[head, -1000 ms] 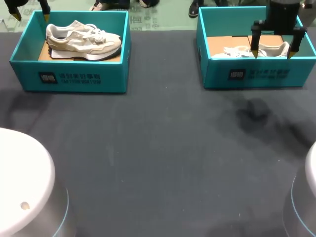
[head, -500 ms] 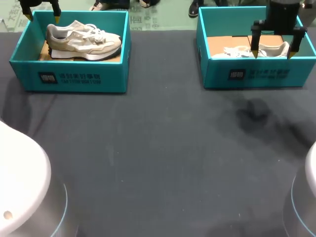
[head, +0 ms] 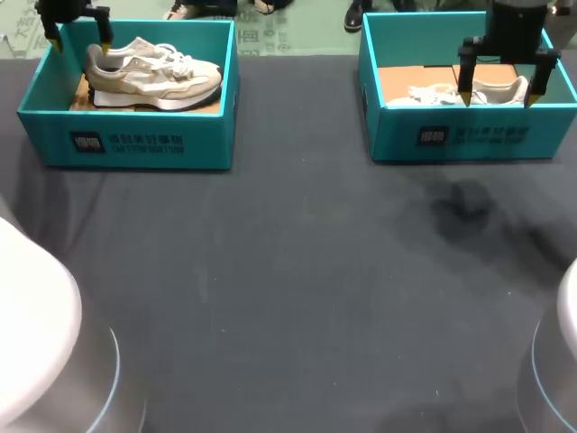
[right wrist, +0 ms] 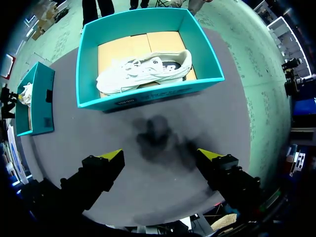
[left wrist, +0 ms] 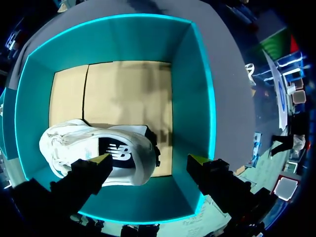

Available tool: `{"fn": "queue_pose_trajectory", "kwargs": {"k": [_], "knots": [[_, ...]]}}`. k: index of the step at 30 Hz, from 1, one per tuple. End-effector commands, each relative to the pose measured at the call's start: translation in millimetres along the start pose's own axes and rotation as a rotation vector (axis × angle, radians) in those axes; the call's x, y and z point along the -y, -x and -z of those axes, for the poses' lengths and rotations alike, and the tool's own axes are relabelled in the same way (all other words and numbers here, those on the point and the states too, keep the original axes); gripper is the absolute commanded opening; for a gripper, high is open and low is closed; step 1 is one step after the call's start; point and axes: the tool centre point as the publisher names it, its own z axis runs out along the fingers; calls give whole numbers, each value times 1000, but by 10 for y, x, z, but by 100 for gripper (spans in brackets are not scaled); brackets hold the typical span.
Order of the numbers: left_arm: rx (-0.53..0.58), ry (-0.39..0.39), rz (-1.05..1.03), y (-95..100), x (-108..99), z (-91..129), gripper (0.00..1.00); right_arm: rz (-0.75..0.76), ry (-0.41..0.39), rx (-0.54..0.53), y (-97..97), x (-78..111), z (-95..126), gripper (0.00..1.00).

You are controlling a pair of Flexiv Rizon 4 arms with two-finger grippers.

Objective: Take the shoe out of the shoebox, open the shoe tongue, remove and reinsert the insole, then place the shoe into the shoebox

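Note:
A beige and white shoe (head: 153, 74) stands on its sole in the teal shoebox (head: 135, 144) at the back left. Above that box's left end hangs my left gripper (head: 81, 41), open; in its wrist view the gripper (left wrist: 148, 159) hovers over the heel of the shoe (left wrist: 94, 148), apart from it, inside the box (left wrist: 190, 89). A white shoe (head: 469, 92) lies in a second teal shoebox (head: 469, 135) at the back right. My right gripper (head: 498, 97) hangs open and empty, high above the table. From that gripper (right wrist: 160, 154), the box (right wrist: 148, 94) and shoe (right wrist: 148, 71) lie ahead.
The dark grey table (head: 288, 289) spreads between and in front of the two boxes. The right arm's shadow (head: 464, 207) falls on the cloth in front of the right box. The boxes' upright walls rise around both shoes.
My left gripper has moved to the right and lower, over the left end of the left shoebox. The right arm and both shoes have not moved.

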Motion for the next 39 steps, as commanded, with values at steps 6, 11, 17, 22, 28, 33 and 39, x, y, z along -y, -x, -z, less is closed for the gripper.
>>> {"fn": "queue_pose_trajectory", "kwargs": {"k": [6, 11, 17, 22, 28, 33, 39], "knots": [[-22, -24, 19, 25, -107, -254, 97, -1, 1, 0, 1, 5, -4, 100], [-37, -34, 29, 14, -92, -369, 93, -1, 1, 0, 1, 5, -4, 100], [-48, -52, 52, -2, -94, -493, 91, -1, 1, 0, 1, 5, -4, 100], [-53, -64, 66, -18, -89, -580, 85, -1, 1, 0, 1, 5, -4, 100], [-62, -71, 79, -32, -93, -663, 80, -1, 1, 0, 1, 5, -4, 100], [-66, -77, 83, -32, -98, -700, 62, -1, 1, 0, 1, 5, -4, 100], [-68, -77, 84, -21, -108, -697, 38, -1, 1, 0, 1, 5, -4, 100]]}}
